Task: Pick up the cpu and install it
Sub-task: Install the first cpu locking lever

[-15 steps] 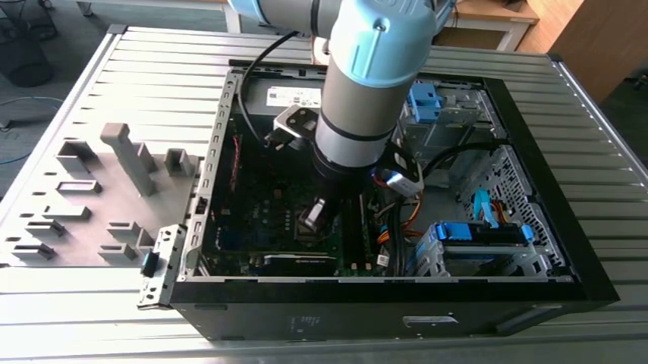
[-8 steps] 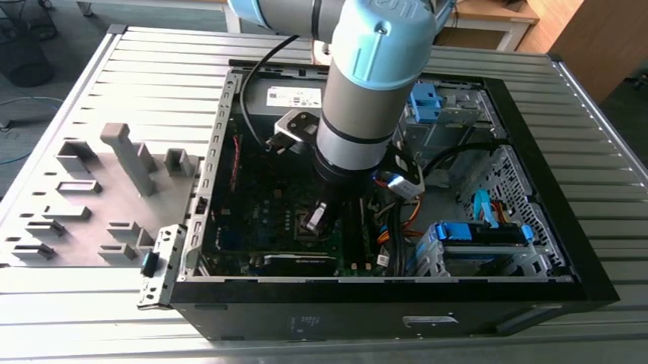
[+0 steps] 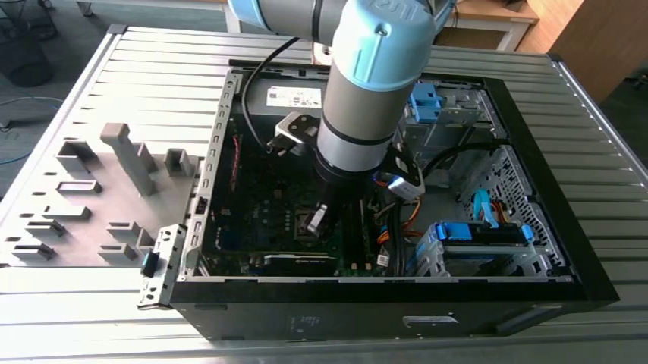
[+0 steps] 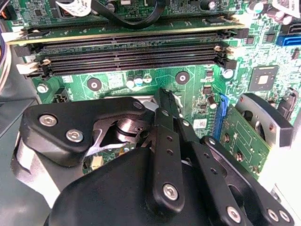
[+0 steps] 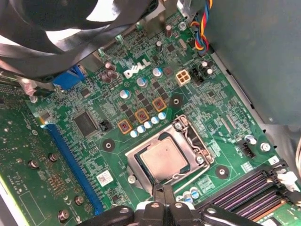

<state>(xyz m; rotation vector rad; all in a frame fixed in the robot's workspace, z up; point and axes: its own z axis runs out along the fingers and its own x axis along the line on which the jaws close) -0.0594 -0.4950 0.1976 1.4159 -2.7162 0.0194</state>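
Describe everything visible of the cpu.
In the first wrist view the cpu is a small, flat square chip with a matte silvery-grey metal top and a darker rim. It lies level on the green motherboard, seated inside a shiny metal socket frame that rings it on all sides. The end effector hangs just beside one edge of that frame; whether it touches the chip cannot be told.
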